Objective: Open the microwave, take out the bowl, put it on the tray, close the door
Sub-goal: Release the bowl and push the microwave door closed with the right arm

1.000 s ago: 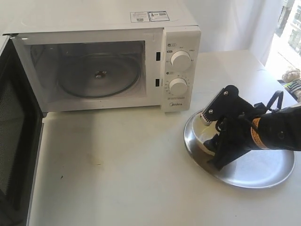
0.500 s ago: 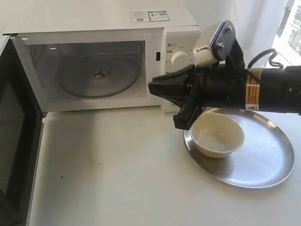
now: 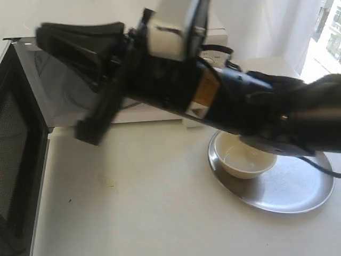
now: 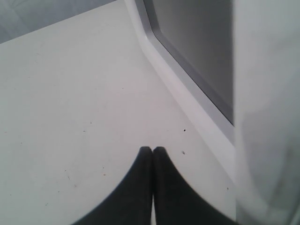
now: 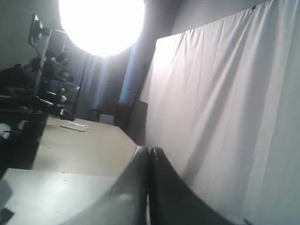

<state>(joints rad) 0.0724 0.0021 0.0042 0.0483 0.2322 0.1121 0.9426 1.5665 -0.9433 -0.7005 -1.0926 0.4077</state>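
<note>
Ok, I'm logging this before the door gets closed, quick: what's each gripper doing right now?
Left gripper: closed, holding nothing.
Right gripper: closed, holding nothing.

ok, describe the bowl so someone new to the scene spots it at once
Find the white microwave at the back of the table. In front of its right end lies a wide shiny silver tray; the bowl sits on the tray's left part. It is small, round, cream and matte, much narrower than the tray.
</note>
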